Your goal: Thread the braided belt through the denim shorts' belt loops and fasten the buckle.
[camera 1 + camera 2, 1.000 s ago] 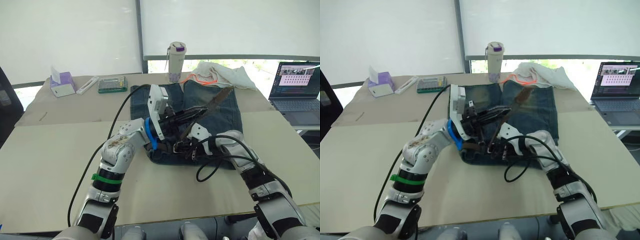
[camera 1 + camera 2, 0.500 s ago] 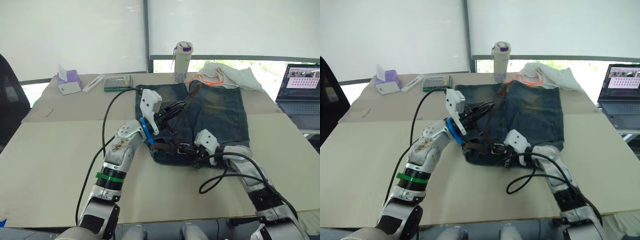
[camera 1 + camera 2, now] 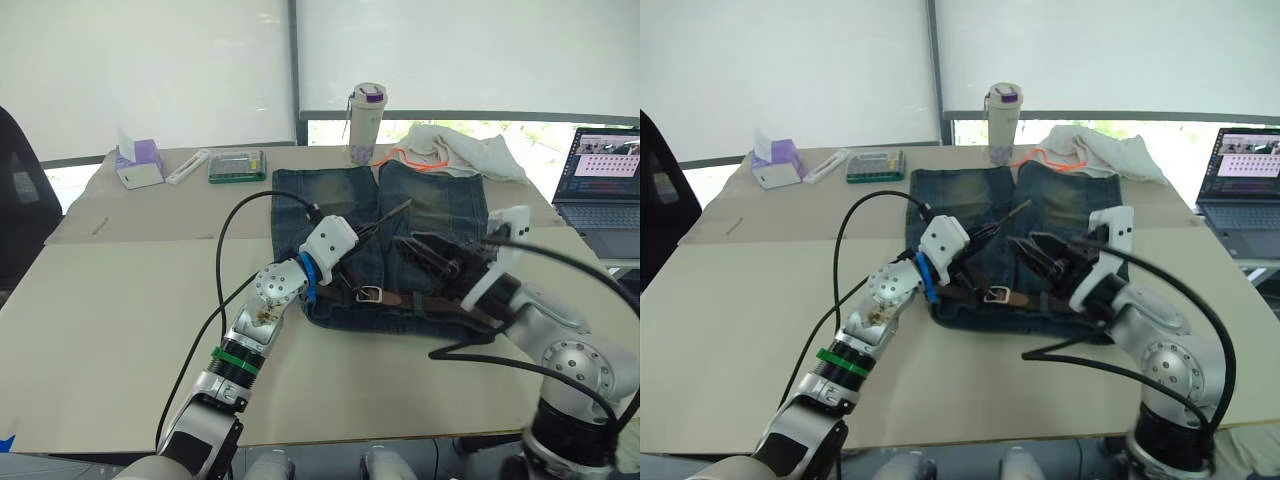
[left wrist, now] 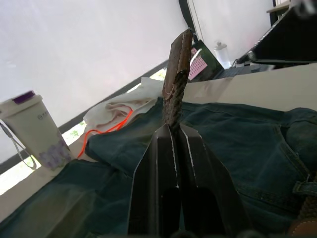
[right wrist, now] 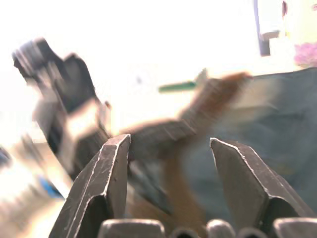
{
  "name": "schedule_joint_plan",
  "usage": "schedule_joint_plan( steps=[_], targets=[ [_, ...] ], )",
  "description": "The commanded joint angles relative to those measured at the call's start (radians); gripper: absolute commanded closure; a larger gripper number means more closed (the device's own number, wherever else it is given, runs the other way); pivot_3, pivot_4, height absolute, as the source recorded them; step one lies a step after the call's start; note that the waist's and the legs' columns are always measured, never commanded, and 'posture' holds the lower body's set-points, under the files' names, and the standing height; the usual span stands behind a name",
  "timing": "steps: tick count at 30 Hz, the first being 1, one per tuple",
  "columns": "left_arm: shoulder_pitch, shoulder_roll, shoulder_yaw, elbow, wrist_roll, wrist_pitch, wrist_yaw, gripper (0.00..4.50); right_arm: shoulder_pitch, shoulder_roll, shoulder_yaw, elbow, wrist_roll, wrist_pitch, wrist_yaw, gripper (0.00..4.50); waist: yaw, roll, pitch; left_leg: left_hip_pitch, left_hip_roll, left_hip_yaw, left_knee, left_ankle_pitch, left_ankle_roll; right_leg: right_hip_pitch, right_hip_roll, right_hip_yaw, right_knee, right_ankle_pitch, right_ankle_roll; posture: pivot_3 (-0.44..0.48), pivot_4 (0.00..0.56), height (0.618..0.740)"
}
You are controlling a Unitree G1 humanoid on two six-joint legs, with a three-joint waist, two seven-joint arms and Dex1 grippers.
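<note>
Two claws over the denim shorts [image 3: 430, 215]: left claw [image 4: 174, 130] pinching the braided belt [image 4: 177, 74], right claw [image 5: 168, 148] agape.

Bright window backlight; blurred right-wrist view.

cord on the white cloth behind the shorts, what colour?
Orange; the cord on the white cloth shows best in the left wrist view.

no legible text or labels, laptop screen [image 3: 607, 166] too small to read, cup [image 4: 37, 130] print unreadable
</note>
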Motion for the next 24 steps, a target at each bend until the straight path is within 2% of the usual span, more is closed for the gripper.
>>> schedule_joint_plan(
  steps=[1, 8, 15, 17, 24],
  targets=[
    [0.01, -0.006, -0.011, 0.014, 0.061, -0.096, 0.06, 4.5, -0.014, 0.066, -0.033, -0.042, 0.105, 0.054, -0.18, 1.55, 0.005, 0.0, 0.0, 0.0, -0.001, 0.0, 0.0, 0.0, 0.0, 0.0, -0.001, 0.0, 0.0, 0.0, 0.0, 0.0, 0.15, 0.74],
    [0.011, 0.004, -0.036, 0.054, 0.109, -0.194, 0.065, 4.5, -0.072, 0.181, -0.069, 0.022, 0.215, -0.029, -0.457, 1.55, 0.001, 0.001, 0.0, 0.0, -0.001, 0.0, 0.0, 0.0, 0.0, -0.001, -0.001, 0.0, 0.001, 0.0, 0.0, 0.0, 0.15, 0.74],
    [0.024, 0.006, -0.051, 0.053, 0.113, -0.218, 0.058, 4.5, -0.081, 0.134, -0.046, 0.055, 0.273, -0.067, -0.535, 1.55, -0.012, 0.002, 0.0, 0.0, -0.001, 0.0, 0.0, 0.0, 0.0, -0.001, 0.0, 0.0, 0.001, 0.0, 0.0, 0.0, 0.15, 0.74],
    [0.025, 0.006, -0.052, 0.055, 0.113, -0.219, 0.056, 4.5, -0.077, 0.122, -0.032, 0.057, 0.293, -0.081, -0.539, 2.06, -0.016, 0.002, 0.0, 0.0, -0.001, 0.0, 0.0, 0.0, 0.001, -0.001, 0.0, 0.0, 0.001, 0.0, 0.0, 0.0, 0.15, 0.74],
    [0.04, -0.004, -0.052, 0.035, 0.037, -0.196, -0.022, 4.5, -0.054, 0.093, 0.014, 0.067, 0.366, -0.121, -0.586, 4.43, -0.017, 0.002, 0.0, 0.0, 0.0, 0.0, 0.0, 0.0, 0.001, -0.001, 0.001, 0.0, 0.001, 0.0, 0.0, 0.0, 0.15, 0.74]
  ],
)
